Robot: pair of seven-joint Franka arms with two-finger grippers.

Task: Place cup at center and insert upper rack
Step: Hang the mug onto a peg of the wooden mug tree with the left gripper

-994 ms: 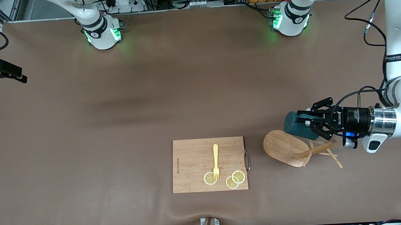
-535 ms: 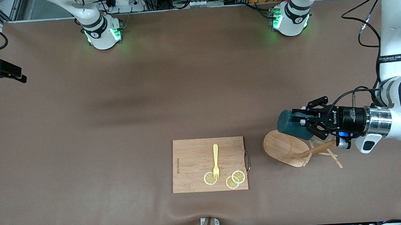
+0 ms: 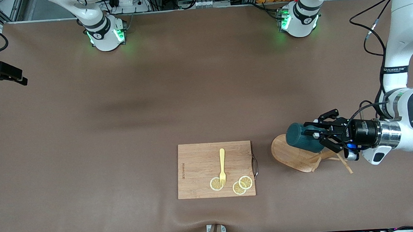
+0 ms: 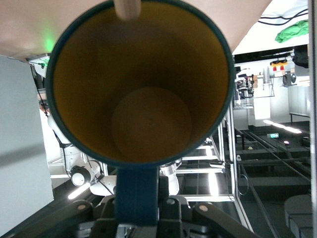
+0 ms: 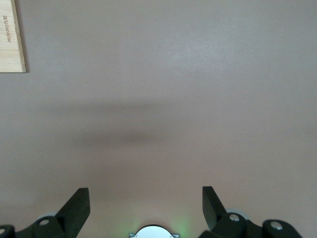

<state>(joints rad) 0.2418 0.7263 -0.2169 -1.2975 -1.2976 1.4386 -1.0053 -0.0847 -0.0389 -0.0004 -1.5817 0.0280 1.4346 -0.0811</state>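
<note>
The dark teal cup [image 3: 302,140] hangs on its side in the air, over the edge of the upper rack's oval base. My left gripper [image 3: 314,135] is shut on the cup's handle [image 4: 137,194]. The left wrist view looks straight into the cup's yellowish-brown inside [image 4: 143,104]. The upper rack [image 3: 292,154], a light wooden mug tree, stands upright on the table, its post and thin pegs [image 3: 345,162] pointing toward the left arm's end in the front view. My right gripper [image 5: 145,194] is open above bare table and shows in the front view and the right wrist view.
A rectangular wooden cutting board [image 3: 199,166] lies near the front edge, carrying a yellow fork [image 3: 222,165] and three lemon slices [image 3: 245,182]. Its corner [image 5: 11,39] shows in the right wrist view. My black right gripper juts in at the right arm's end.
My left gripper has carried the cup slightly toward the right arm's end and then lower in the front view, so the cup now overlaps the rack's base. The rack and board have not moved.
</note>
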